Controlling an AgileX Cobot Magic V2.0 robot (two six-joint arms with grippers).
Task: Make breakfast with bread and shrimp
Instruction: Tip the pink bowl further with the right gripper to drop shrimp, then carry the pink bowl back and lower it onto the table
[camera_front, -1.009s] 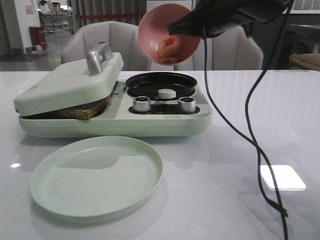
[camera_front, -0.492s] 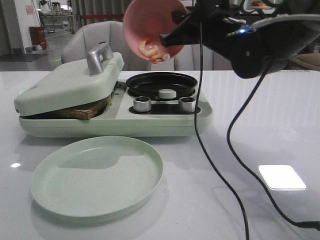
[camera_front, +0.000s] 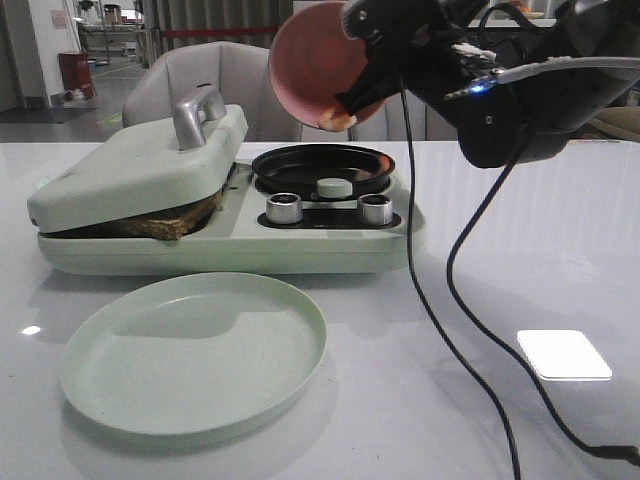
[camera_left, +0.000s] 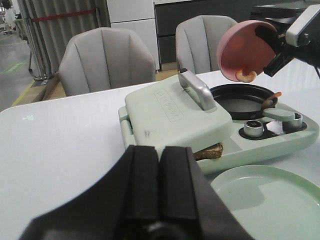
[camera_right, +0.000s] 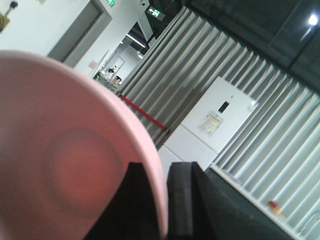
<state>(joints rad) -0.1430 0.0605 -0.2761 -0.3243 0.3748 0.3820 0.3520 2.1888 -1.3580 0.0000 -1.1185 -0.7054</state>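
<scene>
Shrimp (camera_left: 245, 75) sits at the low lip of the pink bowl (camera_front: 312, 62), which the right claw (camera_front: 362, 60) pinches by its rim and tips on its side over the black pan (camera_front: 322, 167), so the shrimp can slide in. Bread (camera_front: 165, 222) is squeezed under the green lid (camera_front: 130, 165). Left claw (camera_left: 159, 192) is clenched on nothing, well back. Nearer on the worktop (camera_front: 480, 400) lies a green plate (camera_front: 195, 350). Only a black cable (camera_front: 440, 270) dangles close by.
</scene>
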